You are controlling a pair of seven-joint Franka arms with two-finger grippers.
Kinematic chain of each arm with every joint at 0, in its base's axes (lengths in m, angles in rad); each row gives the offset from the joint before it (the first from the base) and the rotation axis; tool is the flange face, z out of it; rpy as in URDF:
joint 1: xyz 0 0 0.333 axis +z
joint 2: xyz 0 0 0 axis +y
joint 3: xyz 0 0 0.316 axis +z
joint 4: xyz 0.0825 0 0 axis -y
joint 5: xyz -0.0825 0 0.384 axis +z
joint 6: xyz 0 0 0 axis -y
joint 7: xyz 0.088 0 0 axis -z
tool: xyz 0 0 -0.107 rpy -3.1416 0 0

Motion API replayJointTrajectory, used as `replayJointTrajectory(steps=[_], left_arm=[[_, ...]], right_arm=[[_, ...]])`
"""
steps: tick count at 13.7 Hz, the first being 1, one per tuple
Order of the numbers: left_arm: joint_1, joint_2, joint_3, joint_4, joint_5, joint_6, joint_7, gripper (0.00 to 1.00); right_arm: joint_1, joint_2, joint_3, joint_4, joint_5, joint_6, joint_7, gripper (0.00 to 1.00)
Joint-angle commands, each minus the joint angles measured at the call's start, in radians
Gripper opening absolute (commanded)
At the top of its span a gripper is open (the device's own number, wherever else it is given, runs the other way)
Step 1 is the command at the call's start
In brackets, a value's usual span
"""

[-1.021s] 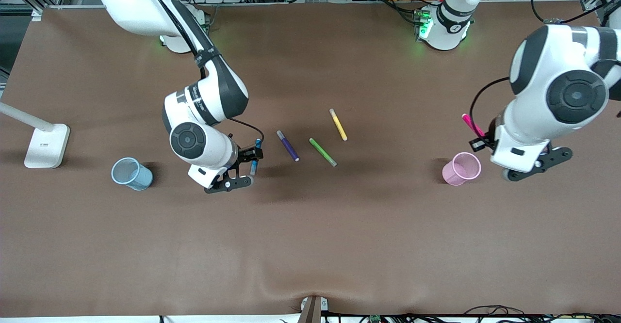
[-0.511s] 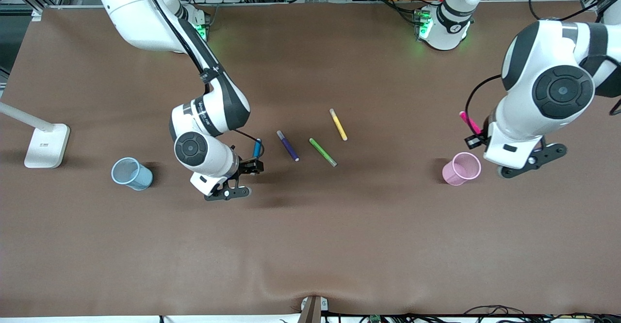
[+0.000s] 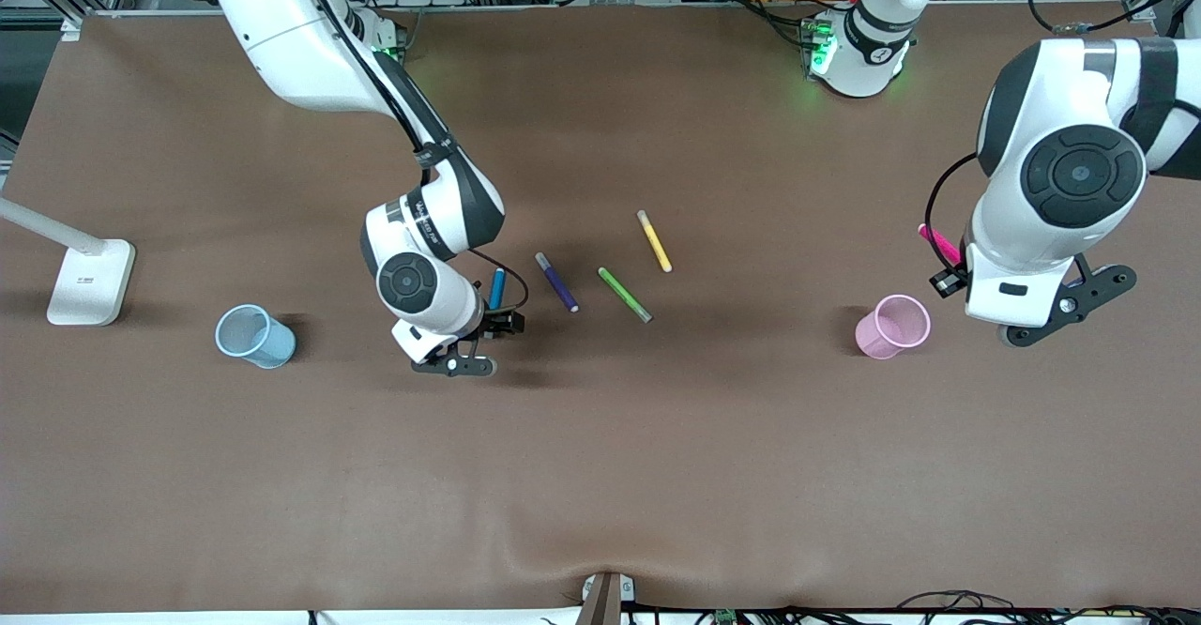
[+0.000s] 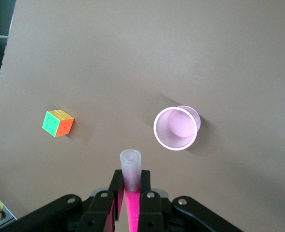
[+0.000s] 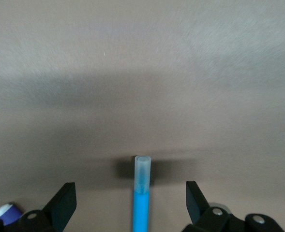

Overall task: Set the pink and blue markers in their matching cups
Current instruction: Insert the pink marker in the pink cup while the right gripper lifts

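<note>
Blue cup [image 3: 255, 336]: standing upright near the right arm's end of the table, pale, translucent and empty, well apart from the blue marker.
Right gripper [image 3: 495, 323]: hanging low over the table with its fingers spread wide and gripping nothing; in the right wrist view the two fingers are standing either side of the marker without touching it.
Blue marker [image 3: 496, 288]: lying on the table between the open fingers, bright blue barrel with a pale clear cap [image 5: 142, 169], just beside the purple marker [image 3: 557, 282].
Step in hand, right arm: judging by this, it is lining up a pick; it should be centring on the barrel and sinking before closing, keeping clear of the purple one.
Green marker [image 3: 624, 294] and yellow marker [image 3: 654, 241]: lying mid-table, not wanted.
Pink cup [image 3: 893, 327]: standing upright toward the left arm's end, rim open.
Left gripper [image 4: 129, 193]: clamping the pink marker [image 4: 131, 175], magenta with a greyish cap pointing down, over bare table beside the cup.
Step in hand, left arm: it should be shifting over the rim before letting go.
</note>
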Motion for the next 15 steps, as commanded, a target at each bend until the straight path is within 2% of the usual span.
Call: replayJointTrajectory(steps=[1,3,6,11,12,13,14,15], left_arm=[[0.013,0.021,-0.002,0.003,0.041,0.011,-0.072,0.0],[0.015,0.05,-0.001,0.003,0.047,0.02,-0.158,0.0],[-0.002,0.124,-0.002,0.007,0.138,0.022,-0.375,0.0],[-0.02,0.211,-0.004,0.01,0.225,0.066,-0.532,0.0],[-0.033,0.237,-0.004,0.01,0.245,0.073,-0.577,0.0],[-0.058,0.257,-0.004,0.004,0.288,0.071,-0.63,0.0],[-0.066,0.268,-0.005,0.003,0.314,0.07,-0.673,0.0],[-0.068,0.268,-0.007,0.003,0.317,0.07,-0.689,0.0]], right_arm=[[0.013,-0.017,0.0,-0.097,-0.022,0.109,0.015,1.0],[0.017,-0.015,-0.001,-0.109,-0.023,0.114,0.014,1.0],[0.028,-0.015,0.0,-0.12,-0.023,0.116,0.001,1.0],[0.028,-0.017,0.0,-0.12,-0.023,0.114,0.001,1.0],[0.028,-0.018,0.0,-0.12,-0.023,0.114,0.001,0.87],[0.027,-0.02,-0.001,-0.118,-0.023,0.114,-0.002,0.67],[0.025,-0.026,0.0,-0.12,-0.025,0.112,-0.003,0.28],[0.021,-0.029,-0.001,-0.118,-0.025,0.111,-0.017,0.0]])
